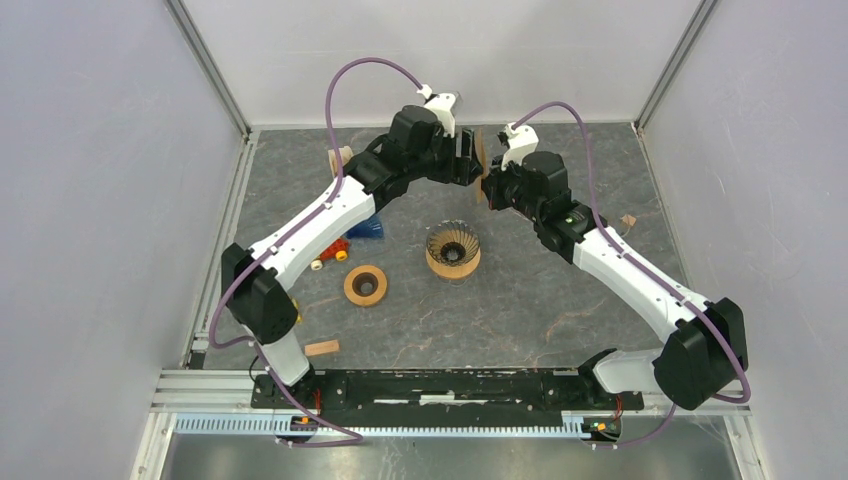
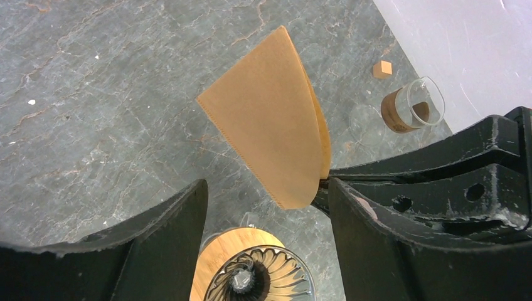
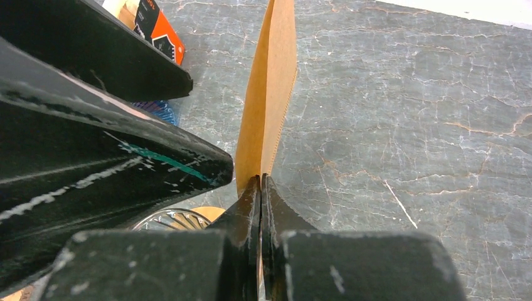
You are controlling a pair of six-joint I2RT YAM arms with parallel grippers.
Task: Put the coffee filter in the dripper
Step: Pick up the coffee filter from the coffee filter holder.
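The left arm and right arm both reach toward the far middle of the table, their ends close together with a thin tan sliver of the coffee filter between them. The dripper stands nearer the bases, apart from both arms, with a wooden ring near its left.

Table: dk grey stone-look, marbled w/ pale & rust veins. Coffee filter: plain tan-brown paper, fine crimped seam on one edge. Dripper: clear glass w/ swirled ribs, light wood collar. Both left hand & right hand: black, whitish scuffs. Arms: white links, black joints; cables purple. Misc: wood ring, light brown; glass cup, brown band; cube, tan. Walls: pale grey-lilac.
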